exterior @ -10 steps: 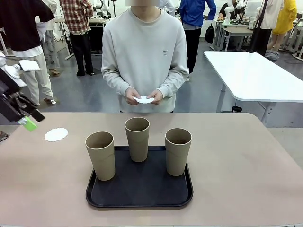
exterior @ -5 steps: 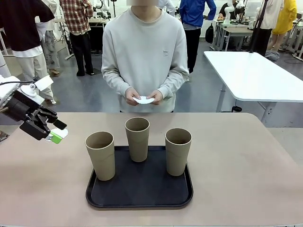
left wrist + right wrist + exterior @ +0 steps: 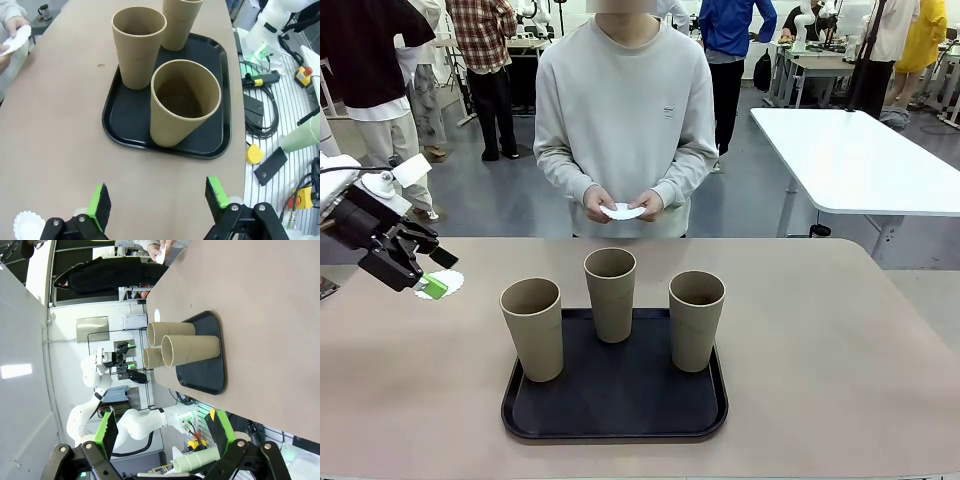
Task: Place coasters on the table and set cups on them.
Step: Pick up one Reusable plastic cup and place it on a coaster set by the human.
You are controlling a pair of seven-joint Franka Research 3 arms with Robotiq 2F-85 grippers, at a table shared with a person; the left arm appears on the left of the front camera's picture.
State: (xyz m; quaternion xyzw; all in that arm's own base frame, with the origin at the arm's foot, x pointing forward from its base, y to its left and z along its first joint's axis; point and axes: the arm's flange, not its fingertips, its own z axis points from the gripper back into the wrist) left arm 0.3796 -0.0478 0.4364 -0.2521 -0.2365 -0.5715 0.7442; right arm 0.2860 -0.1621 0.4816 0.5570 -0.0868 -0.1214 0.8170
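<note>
Three tan paper cups (image 3: 532, 328) (image 3: 610, 293) (image 3: 696, 319) stand upright on the black tray (image 3: 615, 412) on the beige-pink table (image 3: 820, 340). One white coaster (image 3: 451, 281) lies on the table left of the tray. My left gripper (image 3: 438, 272) hangs open well above it and hides part of it. The left wrist view looks between its spread green fingers (image 3: 100, 200) at the cups (image 3: 185, 102) (image 3: 139, 45), with the coaster (image 3: 27, 225) outside the left finger. My right gripper (image 3: 162, 427) is open and well back from the cups (image 3: 192, 350). The person's hands hold more coasters (image 3: 623, 211).
The person stands at the table's far edge, right behind the tray. A white-topped table (image 3: 860, 160) stands at the back right. Bare tabletop lies to the right of the tray and in front of it.
My left gripper swung in from the left edge toward the coaster, then eased back slightly; it now covers part of the coaster. The cups, the tray and the person's hands have stayed put.
</note>
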